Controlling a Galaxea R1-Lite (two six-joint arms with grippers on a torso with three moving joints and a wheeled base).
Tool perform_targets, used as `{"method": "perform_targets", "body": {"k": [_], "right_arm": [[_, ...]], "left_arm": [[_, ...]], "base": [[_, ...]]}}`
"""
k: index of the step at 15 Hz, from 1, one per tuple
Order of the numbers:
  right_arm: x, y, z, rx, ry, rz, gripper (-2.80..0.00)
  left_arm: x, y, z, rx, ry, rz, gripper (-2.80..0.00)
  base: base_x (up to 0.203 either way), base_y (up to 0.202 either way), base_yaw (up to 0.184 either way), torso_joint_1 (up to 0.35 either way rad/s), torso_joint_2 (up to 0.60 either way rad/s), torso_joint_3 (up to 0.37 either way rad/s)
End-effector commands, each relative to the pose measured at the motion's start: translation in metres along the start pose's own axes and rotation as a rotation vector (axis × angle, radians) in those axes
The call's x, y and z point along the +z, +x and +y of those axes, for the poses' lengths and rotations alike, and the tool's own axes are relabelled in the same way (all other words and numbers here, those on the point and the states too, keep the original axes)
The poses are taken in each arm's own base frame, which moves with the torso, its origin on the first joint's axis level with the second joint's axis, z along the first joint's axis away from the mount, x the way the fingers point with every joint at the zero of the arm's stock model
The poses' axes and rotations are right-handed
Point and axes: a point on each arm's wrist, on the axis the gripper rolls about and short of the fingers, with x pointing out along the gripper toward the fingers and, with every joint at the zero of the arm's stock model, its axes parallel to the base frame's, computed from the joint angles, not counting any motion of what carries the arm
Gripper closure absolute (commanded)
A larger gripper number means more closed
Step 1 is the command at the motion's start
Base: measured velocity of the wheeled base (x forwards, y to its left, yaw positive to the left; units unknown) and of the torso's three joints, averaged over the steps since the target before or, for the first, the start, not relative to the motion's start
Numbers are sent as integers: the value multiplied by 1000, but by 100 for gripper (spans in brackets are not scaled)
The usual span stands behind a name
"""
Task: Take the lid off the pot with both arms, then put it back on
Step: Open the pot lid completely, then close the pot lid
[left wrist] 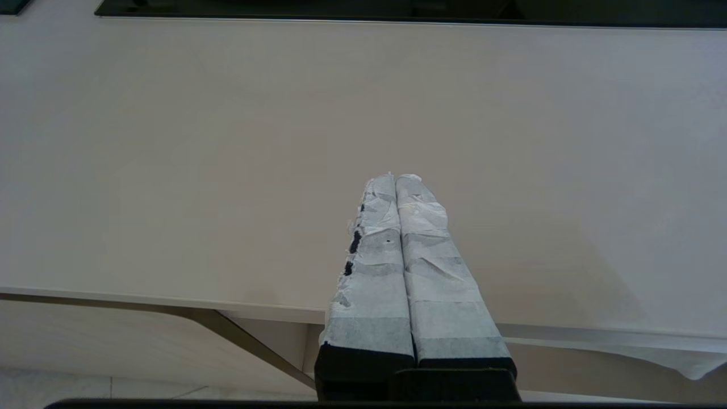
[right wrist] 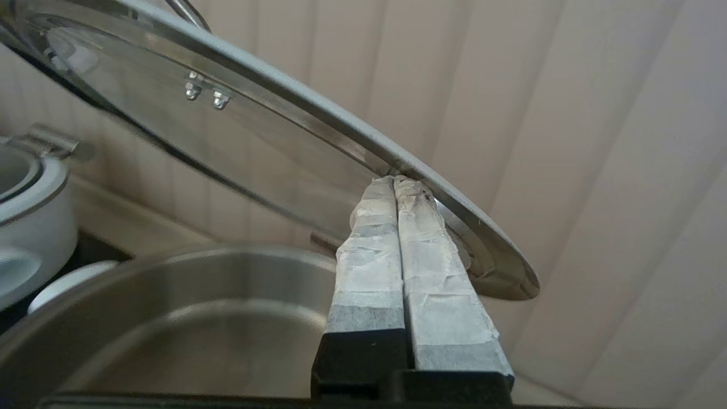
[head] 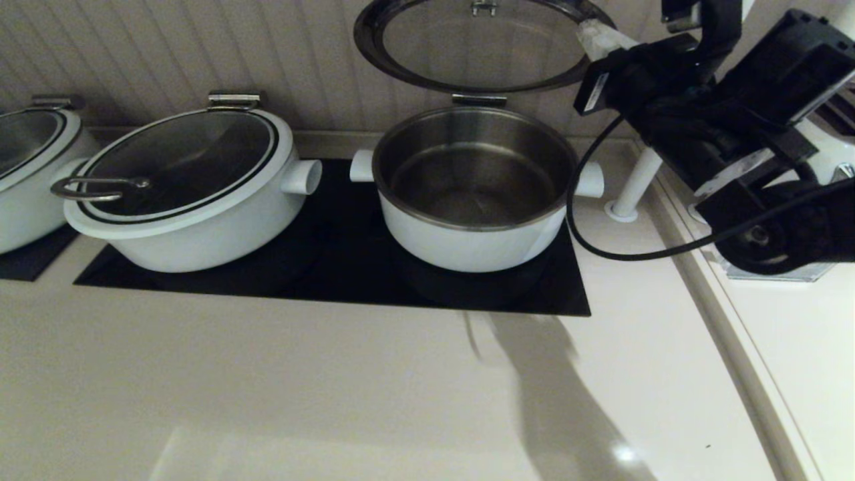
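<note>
With the lid tilted up above the open pot, I note my right gripper, fingers together, pressing under its rim; my left gripper, fingers together, hangs over bare counter.

Right tool, its two pale-wrapped fingers pressed together, tips touching the underside of the tilted glass lid near its steel-edged rim, above the open pot with its steel inner bowl; a neighbouring white pot stands beside, before a ribbed wall.
</note>
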Motion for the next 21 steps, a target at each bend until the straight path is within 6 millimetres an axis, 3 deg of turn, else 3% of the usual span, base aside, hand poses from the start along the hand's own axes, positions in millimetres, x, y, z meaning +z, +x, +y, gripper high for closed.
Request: {"method": "perform_targets", "body": {"k": [1,8,12,21], "right_arm": [[-1,5,0,-3,-3,-15,0],[14,12,-5,-8,-4,-74,0],[11,10,-4,-4,-5,-63,0],[9,-15,-4,21,-5,16,0]], "left_arm": [[0,0,0,0,0,-1,0],[0,0,0,0,0,-1,0],[0,0,0,0,0,-1,0],[0,0,0,0,0,-1,0]], "base": [[0,0,0,0,0,0],[0,0,0,0,0,0],[0,0,0,0,0,0],[0,0,0,0,0,0]]}}
